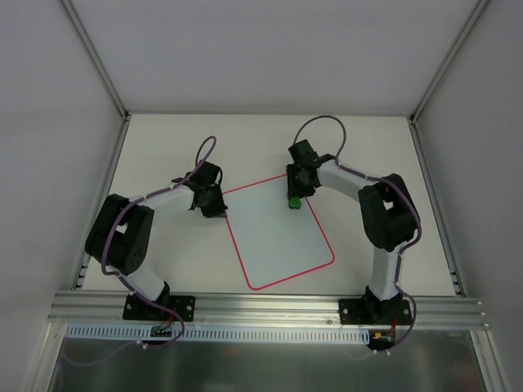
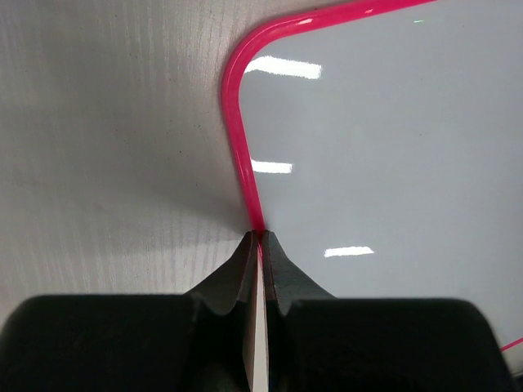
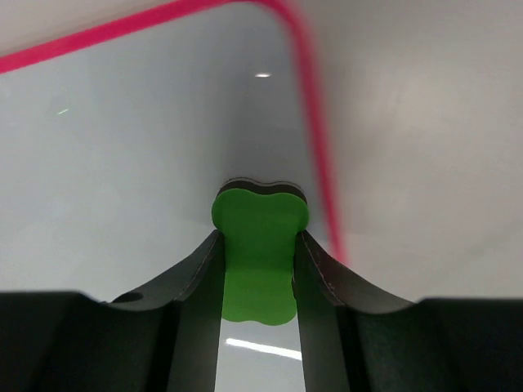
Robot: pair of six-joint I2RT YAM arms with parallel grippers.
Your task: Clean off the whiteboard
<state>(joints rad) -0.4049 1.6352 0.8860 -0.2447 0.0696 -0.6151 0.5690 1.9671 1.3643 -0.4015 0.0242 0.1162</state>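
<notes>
Green block (image 3: 257, 261) sits clamped in right fingers (image 3: 323, 286); only left wrist view shows left fingers (image 2: 229, 282) pinching the whiteboard (image 2: 368, 147).

The whiteboard (image 1: 278, 241) is plain glossy white inside a thin red-pink rim, the block (image 1: 294, 201) at its far right corner bright green, and the table (image 1: 163, 147) off-white.

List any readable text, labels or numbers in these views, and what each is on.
No text is readable in any view.
whiteboard: blank, with no writing or pen marks visible.
green block in the right tool: plain, with no label or brand.
small boards at the arm bases: too small to tell whether they carry print.
</notes>
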